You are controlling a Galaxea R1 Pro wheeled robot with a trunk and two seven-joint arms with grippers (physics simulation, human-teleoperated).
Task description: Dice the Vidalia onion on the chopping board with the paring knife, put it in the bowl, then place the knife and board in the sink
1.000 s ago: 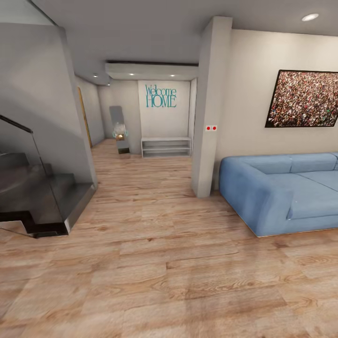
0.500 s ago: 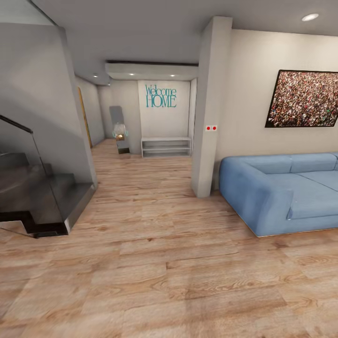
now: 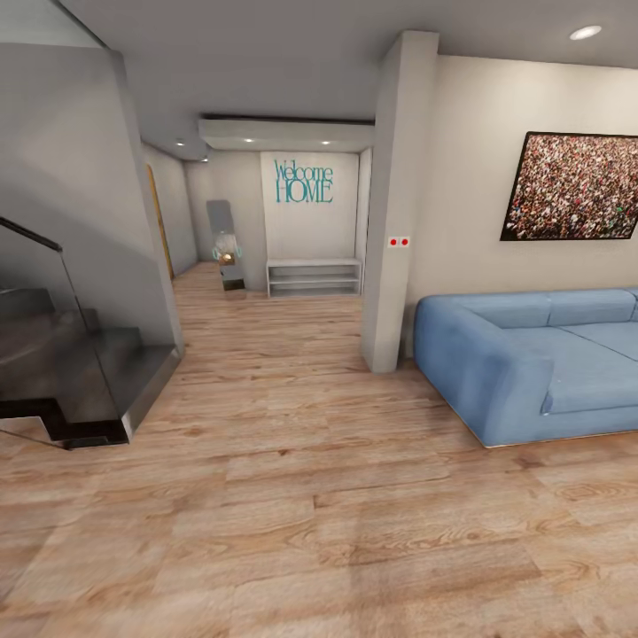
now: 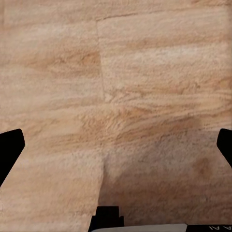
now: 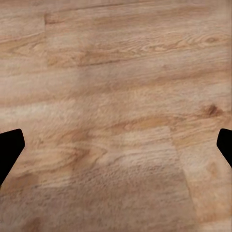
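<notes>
Wood-plank floor (image 3: pixel 292 496) of a living area, head view. Landmark: a grey pillar (image 3: pixel 394 204) at centre, bearing a small plate with two red dots (image 3: pixel 399 241). Right of the pillar, touching its foot, stands a blue sofa (image 3: pixel 532 363) against a pale wall; above the sofa hangs a dark-framed picture (image 3: pixel 576 188) of a dense speckled pattern. Left of the pillar a hallway recedes to a far wall with teal lettering "Welcome HOME" (image 3: pixel 303 182), a low white shelf (image 3: pixel 315 276) beneath it, and a tall grey stand (image 3: pixel 226 244) beside the shelf. Well left of the pillar, dark stairs (image 3: pixel 71 372) with a glass rail rise along a grey wall. No kitchen items of the task appear, so the onion's place cannot be told.

Left wrist view: left end effector (image 4: pixel 116 145) spread wide, its black fingertips (image 4: pixel 9 150) at opposite edges of the frame, nothing between them, over floor planks. Right wrist view: right end effector (image 5: pixel 116 147) likewise wide and holding nothing, fingertips (image 5: pixel 9 147) over bare planks.
</notes>
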